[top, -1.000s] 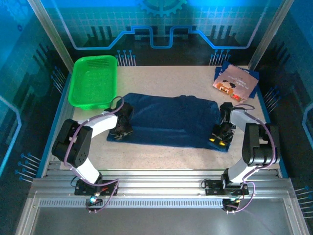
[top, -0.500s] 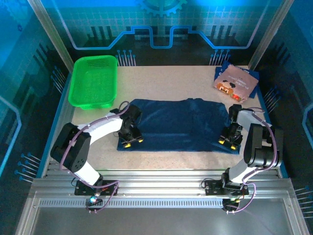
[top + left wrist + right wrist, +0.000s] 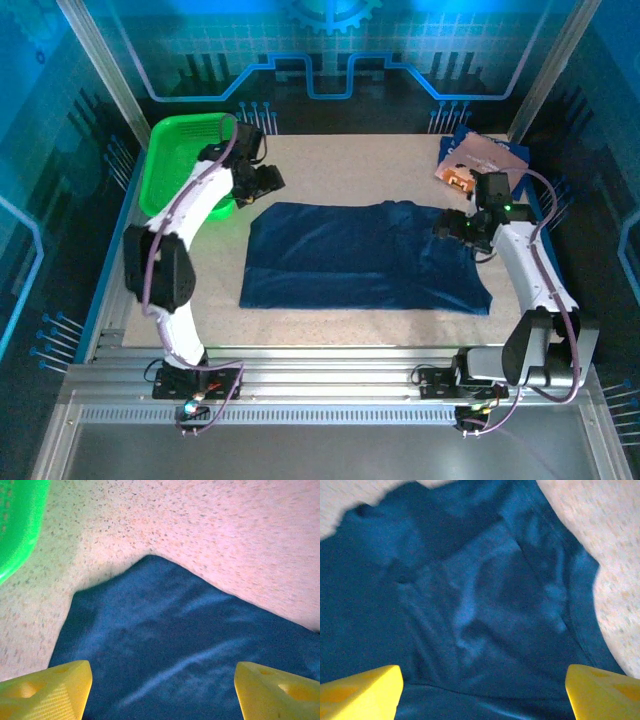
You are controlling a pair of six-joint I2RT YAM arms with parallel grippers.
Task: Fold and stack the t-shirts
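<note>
A dark navy t-shirt point(image 3: 365, 258) lies spread flat in the middle of the table, plain side up. My left gripper point(image 3: 263, 184) hovers over its far left corner point(image 3: 150, 562), open, yellow fingertips point(image 3: 47, 692) wide apart with only cloth point(image 3: 165, 645) below. At the shirt's far right edge my right gripper point(image 3: 448, 228) is likewise open above wrinkled navy fabric point(image 3: 470, 605), holding nothing. A second t-shirt point(image 3: 482, 163) lies folded at the back right corner, pinkish-tan print panel up.
A bright green mesh basket point(image 3: 190, 165) stands at the back left, right beside my left arm; its rim point(image 3: 20, 525) shows in the left wrist view. Bare speckled tabletop point(image 3: 350, 170) runs behind the spread shirt. Frame posts stand at both back corners.
Both grippers have let go of the shirt's near corners, opened wide and swung to its far corners. The shirt now lies flat, pulled slightly toward the near edge.
</note>
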